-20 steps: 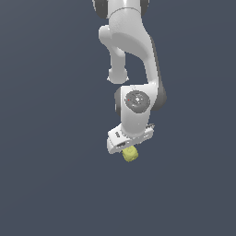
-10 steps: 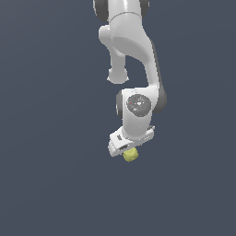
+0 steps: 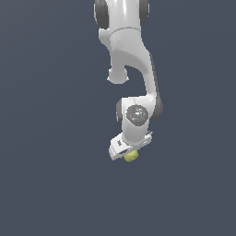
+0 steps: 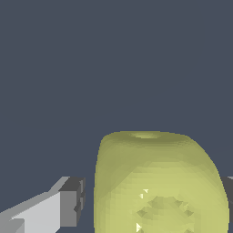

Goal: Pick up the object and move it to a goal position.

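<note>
Exterior view: I see the arm (image 3: 133,69) hanging down from the top, wrist bent, with the gripper (image 3: 127,152) at its low end. The cube (image 3: 131,156) sits right at the gripper's tip, touching it, nothing visible under it, just flat dark background. No goal marker shows in either view.

Wrist view: cube (image 4: 159,182) fills the frame close to the camera, dimple facing me. One finger (image 4: 68,207) stands just beside it with a visible gap; the other finger is barely visible at the frame edge, on the far side of the cube. So the gripper is around the cube, but the jaws are still open.

My read: approach step, cube still resting in place while the open gripper comes down around it. Next move is to finish lowering around the cube and close the fingers on it, no jerks, since contact on the near finger looks doubtful.
</note>
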Tool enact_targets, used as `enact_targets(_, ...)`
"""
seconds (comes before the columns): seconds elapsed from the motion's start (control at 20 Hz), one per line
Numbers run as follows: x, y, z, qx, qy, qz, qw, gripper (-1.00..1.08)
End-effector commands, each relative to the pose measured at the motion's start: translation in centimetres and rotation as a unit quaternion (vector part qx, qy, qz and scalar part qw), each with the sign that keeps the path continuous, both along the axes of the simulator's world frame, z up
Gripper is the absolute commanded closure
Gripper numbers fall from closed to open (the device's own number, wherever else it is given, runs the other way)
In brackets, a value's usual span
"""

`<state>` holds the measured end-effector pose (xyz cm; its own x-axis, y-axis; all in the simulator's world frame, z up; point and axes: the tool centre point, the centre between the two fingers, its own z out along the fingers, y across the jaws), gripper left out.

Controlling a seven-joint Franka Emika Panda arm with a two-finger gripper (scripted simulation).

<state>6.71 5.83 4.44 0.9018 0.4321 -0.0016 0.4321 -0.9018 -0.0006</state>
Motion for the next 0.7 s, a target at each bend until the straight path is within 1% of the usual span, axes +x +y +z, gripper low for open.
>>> enact_targets(0.0,0.09,0.0,-0.53,0.0,-0.001,0.0,1.0,-0.92)
enact_targets(0.15,0.19,0.01,-0.5,0.0,-0.001,0.0,1.0,-0.92)
enact_targets(0.2,0.19,0.01,-0.5,0.0,-0.001,0.0,1.0,1.08)
enact_targets(0.65,0.19,0.01,-0.5,0.0,-0.001,0.0,1.0,1.08)
